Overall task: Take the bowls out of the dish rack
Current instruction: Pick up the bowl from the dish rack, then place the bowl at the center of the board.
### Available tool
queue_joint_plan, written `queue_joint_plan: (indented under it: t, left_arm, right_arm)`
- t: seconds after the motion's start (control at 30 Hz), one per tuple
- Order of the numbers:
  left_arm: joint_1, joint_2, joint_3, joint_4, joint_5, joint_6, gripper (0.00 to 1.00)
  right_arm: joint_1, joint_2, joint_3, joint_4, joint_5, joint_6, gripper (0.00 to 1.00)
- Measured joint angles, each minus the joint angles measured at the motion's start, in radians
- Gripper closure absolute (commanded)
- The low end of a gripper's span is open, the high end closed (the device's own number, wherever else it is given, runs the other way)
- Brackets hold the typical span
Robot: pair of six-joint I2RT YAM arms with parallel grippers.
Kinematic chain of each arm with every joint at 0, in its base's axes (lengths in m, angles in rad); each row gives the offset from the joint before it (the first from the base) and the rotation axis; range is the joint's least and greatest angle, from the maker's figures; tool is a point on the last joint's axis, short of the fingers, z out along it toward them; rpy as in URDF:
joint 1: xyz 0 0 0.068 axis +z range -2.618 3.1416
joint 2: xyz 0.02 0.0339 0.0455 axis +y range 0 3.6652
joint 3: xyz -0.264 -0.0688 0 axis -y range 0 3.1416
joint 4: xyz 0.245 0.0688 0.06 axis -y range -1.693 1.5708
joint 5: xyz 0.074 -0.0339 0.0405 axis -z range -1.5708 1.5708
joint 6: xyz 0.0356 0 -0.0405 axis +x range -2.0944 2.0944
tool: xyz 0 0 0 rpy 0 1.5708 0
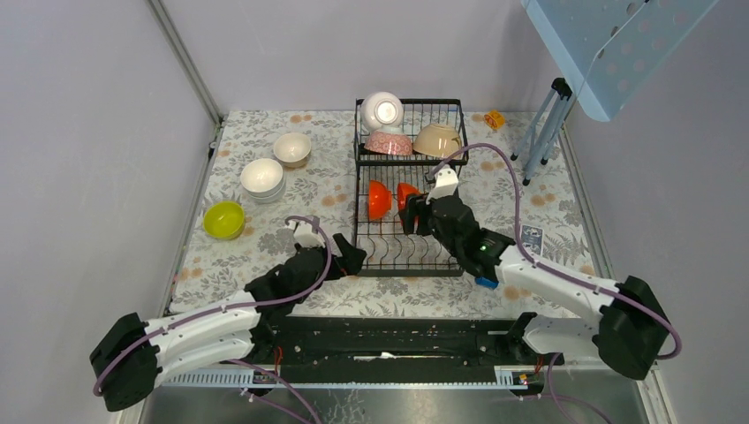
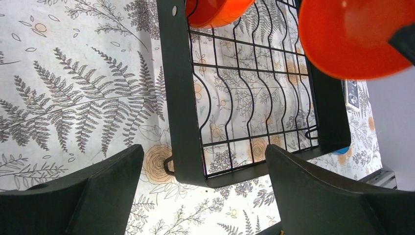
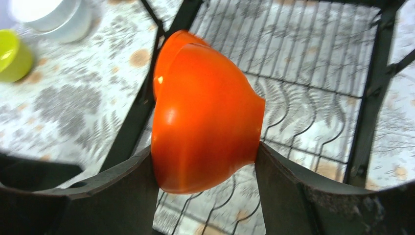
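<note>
Dish rack [image 1: 408, 270], black wire, two tiers, sits mid-table. Right gripper [image 1: 415, 210] is above the rack's lower tray [image 1: 357, 221] and is clamped on an orange bowl [image 1: 407, 195] lifted out of the slots. The right wrist view shows both fingers [image 3: 288, 191] pressed against the bowl's sides. Second orange bowl [image 1: 378, 200] stands on edge just beside it, toward the rack's left side, untouched.

Rack's upper basket [image 1: 424, 102] holds a white bowl [image 1: 382, 110] tipped on edge, plus a pink-patterned bowl [image 1: 389, 142] and a beige bowl [image 1: 437, 140], both apparently rim-down.

Left gripper [image 1: 351, 260] is at the rack's near left corner, jaws spread wide, holding nothing. In the left wrist view that corner shows between the fingers [image 2: 98, 186].

On the table [image 1: 203, 265] left of the rack are a cream bowl [image 1: 291, 148], stacked white bowls [image 1: 262, 178] and a yellow-green bowl [image 1: 223, 219], all upright and well apart from the rack. Blue block [image 1: 486, 283] lies near the rack's near right corner, partly under the right arm.
</note>
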Motion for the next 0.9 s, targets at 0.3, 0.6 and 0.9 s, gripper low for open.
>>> queue_joint_plan:
  t: [0.3, 0.6, 0.9]
  left_arm:
    - [0.000, -0.153, 0.075, -0.184, -0.053, -0.003, 0.01]
    - [0.001, -0.474, 0.102, -0.201, -0.030, 0.050, 0.01]
    - [0.001, -0.568, 0.001, -0.114, 0.209, 0.062, 0.01]
  right_arm:
    - [0.002, -0.325, -0.072, -0.168, -0.332, 0.137, 0.64]
    - [0.003, -0.476, -0.321, 0.002, -0.667, 0.383, 0.64]
    - [0.005, -0.514, -0.489, 0.328, -0.785, 0.616, 0.64]
